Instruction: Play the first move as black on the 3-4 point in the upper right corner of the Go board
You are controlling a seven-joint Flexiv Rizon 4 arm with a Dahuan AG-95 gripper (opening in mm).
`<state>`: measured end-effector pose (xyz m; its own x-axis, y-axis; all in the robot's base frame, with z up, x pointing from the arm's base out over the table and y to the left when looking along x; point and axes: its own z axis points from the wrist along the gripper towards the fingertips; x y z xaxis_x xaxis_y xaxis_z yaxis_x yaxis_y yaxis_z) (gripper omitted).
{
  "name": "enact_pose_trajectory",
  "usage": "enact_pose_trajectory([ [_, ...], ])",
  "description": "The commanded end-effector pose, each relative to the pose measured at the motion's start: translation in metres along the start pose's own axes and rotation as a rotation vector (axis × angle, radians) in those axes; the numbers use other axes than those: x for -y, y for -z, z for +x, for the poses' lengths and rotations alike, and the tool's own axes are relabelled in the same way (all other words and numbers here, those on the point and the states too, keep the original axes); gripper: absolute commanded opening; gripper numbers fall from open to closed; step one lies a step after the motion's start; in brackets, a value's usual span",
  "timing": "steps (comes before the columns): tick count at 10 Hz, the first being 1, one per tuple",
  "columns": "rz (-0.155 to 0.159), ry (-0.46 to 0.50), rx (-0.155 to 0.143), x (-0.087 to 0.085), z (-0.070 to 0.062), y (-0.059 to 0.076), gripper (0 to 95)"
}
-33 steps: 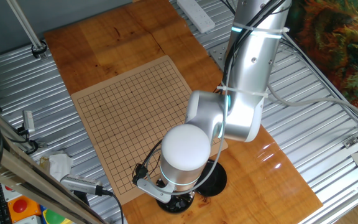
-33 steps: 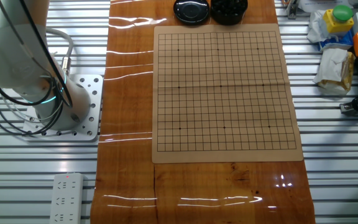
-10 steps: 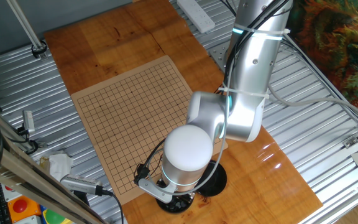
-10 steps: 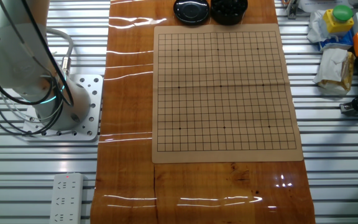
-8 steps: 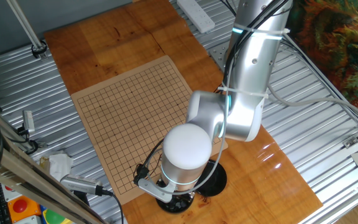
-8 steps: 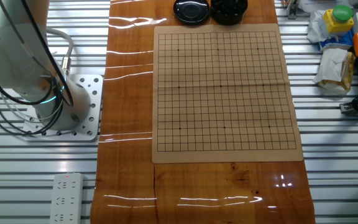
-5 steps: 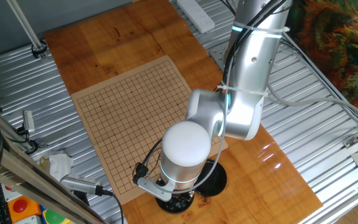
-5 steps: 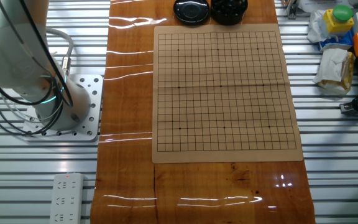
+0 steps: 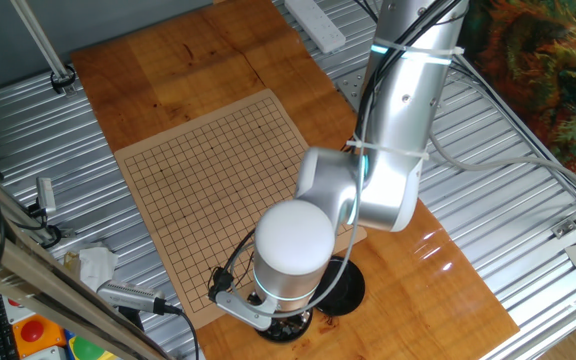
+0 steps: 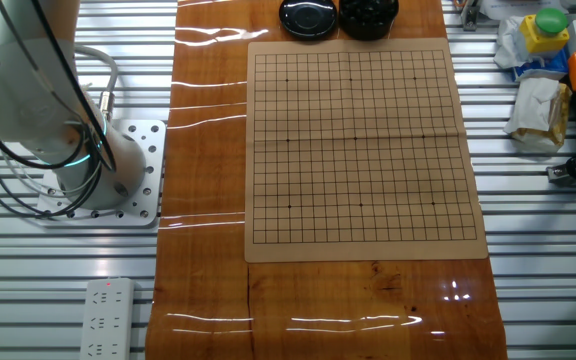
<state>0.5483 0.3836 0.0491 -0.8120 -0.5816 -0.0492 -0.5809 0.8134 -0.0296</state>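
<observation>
One fixed view is showing my arm (image 9: 393,130) bending down over the near end of the board (image 9: 198,190), my wrist hiding my hand, so I cannot tell whether the fingers are apart or together. A black bowl (image 9: 290,325) is peeking out beneath the wrist, beside the black lid (image 9: 340,290). From the other fixed view, the board (image 10: 363,140) is lying flat on the table (image 10: 208,200) with its grid bare, while the bowl of black stones (image 10: 368,12) is sitting just past its far edge, next to the lid (image 10: 308,17).
</observation>
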Motion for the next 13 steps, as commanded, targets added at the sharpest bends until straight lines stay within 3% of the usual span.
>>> enact_pose_trajectory([
  [1, 0.005, 0.000, 0.006, 0.0007, -0.0002, -0.0031, 38.0],
  [13, 0.014, 0.004, 0.015, 0.0017, -0.0023, -0.0102, 38.0],
])
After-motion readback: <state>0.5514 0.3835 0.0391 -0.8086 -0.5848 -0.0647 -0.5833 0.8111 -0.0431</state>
